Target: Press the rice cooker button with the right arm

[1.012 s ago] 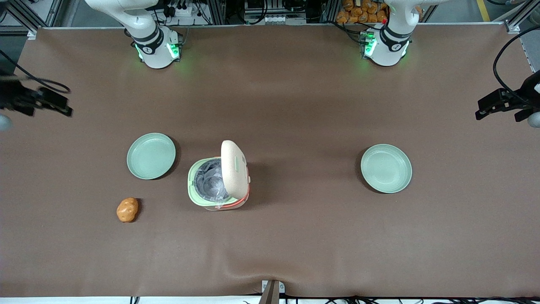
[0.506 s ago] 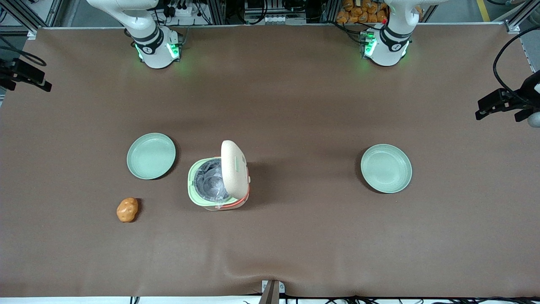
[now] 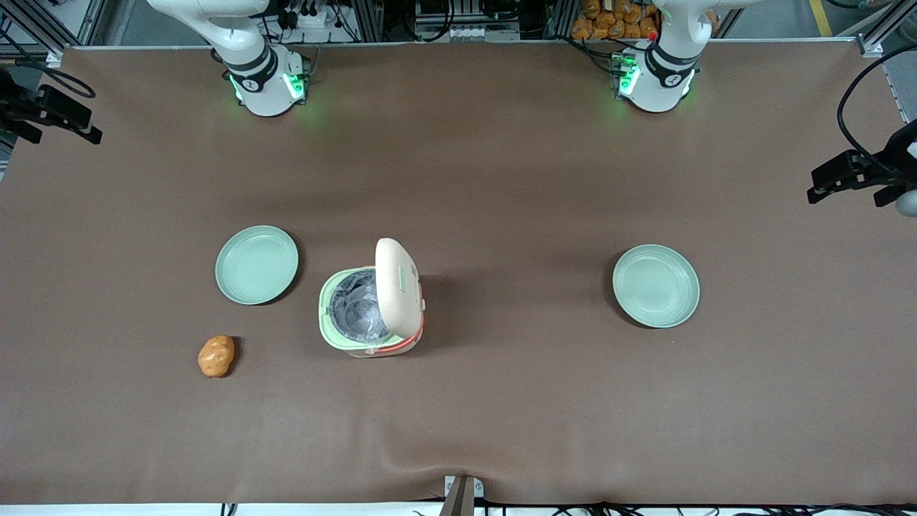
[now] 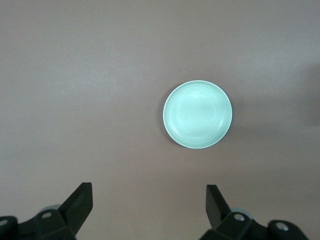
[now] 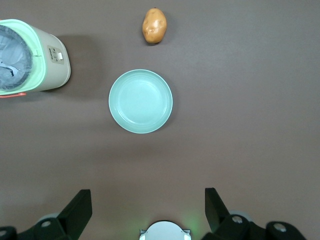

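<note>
Even overhead lighting, moderately bright; no glare on the brown table; soft short shadows fall beside the rice cooker and both plates; green LED glow spills around the arm bases; all views sharp; gripper fingers spread, dark, slightly soft close to the wrist lens.

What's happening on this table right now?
The white right arm has its black two-finger tool open, high above the working arm's end of the brown table, touching nothing. The small cream rice cooker stands with its lid up, showing the silvery pot. Beside it are a round mint-green plate and an orange-brown potato.
</note>
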`<act>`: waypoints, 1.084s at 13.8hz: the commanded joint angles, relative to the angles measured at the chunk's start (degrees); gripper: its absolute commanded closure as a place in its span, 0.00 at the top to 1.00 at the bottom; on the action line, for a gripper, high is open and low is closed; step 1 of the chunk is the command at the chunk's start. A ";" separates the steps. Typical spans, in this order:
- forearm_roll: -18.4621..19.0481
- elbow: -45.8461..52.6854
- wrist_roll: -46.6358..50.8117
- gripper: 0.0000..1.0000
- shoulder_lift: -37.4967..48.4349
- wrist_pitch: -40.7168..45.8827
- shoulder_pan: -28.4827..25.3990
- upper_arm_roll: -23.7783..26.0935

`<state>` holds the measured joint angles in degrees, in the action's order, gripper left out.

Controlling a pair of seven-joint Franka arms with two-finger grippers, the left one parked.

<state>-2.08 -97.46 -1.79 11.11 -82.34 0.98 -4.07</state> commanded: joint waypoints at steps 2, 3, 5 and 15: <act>1.38 0.96 -0.50 1.00 0.84 0.87 0.16 0.29; 1.29 1.31 -0.41 1.00 0.84 1.04 0.16 0.29; 1.29 1.66 0.12 1.00 0.84 2.62 0.07 0.73; 0.85 5.00 -0.41 1.00 0.31 3.51 -0.80 0.73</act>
<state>-1.71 -93.31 -1.81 11.45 -79.57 0.87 -3.66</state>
